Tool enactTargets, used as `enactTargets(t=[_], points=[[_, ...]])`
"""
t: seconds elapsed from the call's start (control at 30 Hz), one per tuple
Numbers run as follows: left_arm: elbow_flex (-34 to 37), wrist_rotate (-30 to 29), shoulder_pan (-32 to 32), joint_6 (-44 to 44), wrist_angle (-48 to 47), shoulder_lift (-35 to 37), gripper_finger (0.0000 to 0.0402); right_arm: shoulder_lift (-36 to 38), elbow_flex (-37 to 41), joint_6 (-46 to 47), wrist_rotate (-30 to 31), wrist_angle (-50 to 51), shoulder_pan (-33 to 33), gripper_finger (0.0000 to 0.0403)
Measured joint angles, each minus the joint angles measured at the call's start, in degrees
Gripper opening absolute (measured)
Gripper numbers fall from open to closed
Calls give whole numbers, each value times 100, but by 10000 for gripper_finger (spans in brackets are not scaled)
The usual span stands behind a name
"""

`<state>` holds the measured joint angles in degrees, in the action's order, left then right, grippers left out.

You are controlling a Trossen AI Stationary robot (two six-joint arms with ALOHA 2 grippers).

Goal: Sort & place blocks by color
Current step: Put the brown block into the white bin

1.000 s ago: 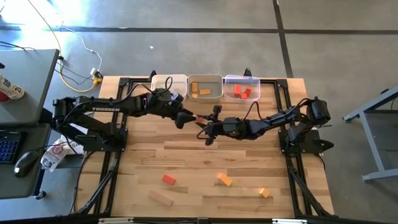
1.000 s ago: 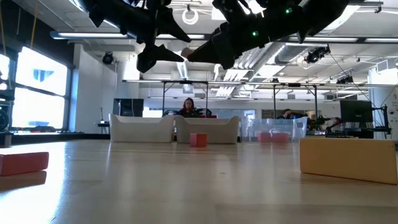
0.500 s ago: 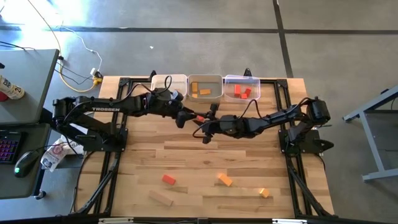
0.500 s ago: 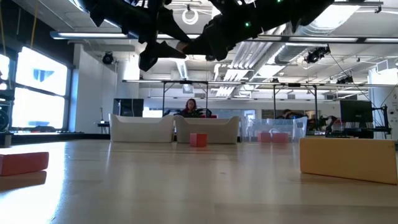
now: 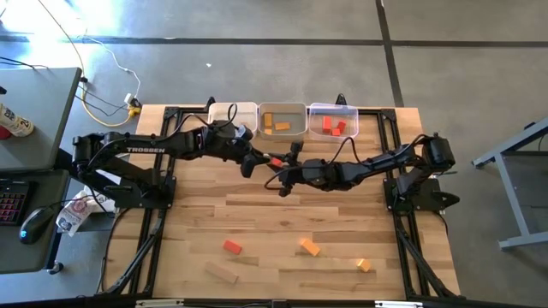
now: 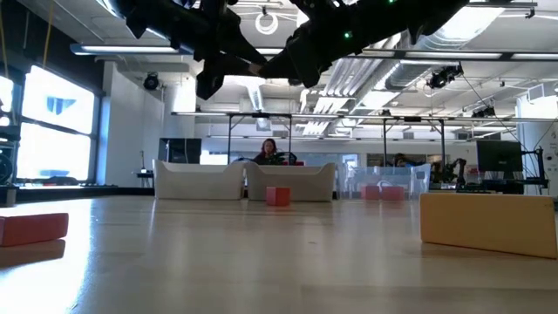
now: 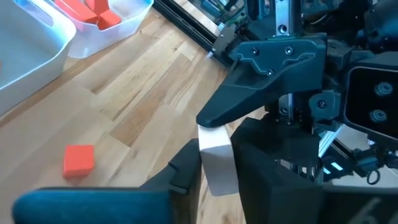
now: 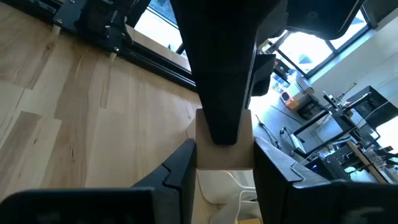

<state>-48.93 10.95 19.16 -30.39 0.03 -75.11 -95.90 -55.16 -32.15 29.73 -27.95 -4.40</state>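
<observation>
Both grippers meet mid-table, the right gripper (image 5: 280, 181) and left gripper (image 5: 253, 162) seemingly pinching one pale wooden block (image 7: 216, 162); red wooden block (image 5: 232, 247) and others remain unsorted.

surface: a light wooden table (image 5: 257, 214) carried everything.
far edge: three bins (image 5: 282, 118) stood in a row.
near edge: a red block (image 5: 232, 247), two orange blocks (image 5: 309, 247), a plain block (image 5: 221, 272).
middle: a red block (image 5: 276, 162).
</observation>
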Motion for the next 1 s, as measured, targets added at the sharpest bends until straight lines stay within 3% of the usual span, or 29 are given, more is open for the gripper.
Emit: enactTargets(t=[0.1,0.27,0.43,0.77,1.0], points=[[0,-10,2,121,-9,0,42,0,0,-53,38,7,-2,106],[0,-133,-13,494,-16,0,34,0,0,54,144,-10,0,174],[0,-930,36,879,-454,0,35,0,0,210,391,60,-11,210],[0,-2796,524,1284,-1574,0,36,-2,0,941,719,696,-32,216],[2,-3125,1155,1431,-2039,-198,36,-2,0,1399,713,897,-110,217]])
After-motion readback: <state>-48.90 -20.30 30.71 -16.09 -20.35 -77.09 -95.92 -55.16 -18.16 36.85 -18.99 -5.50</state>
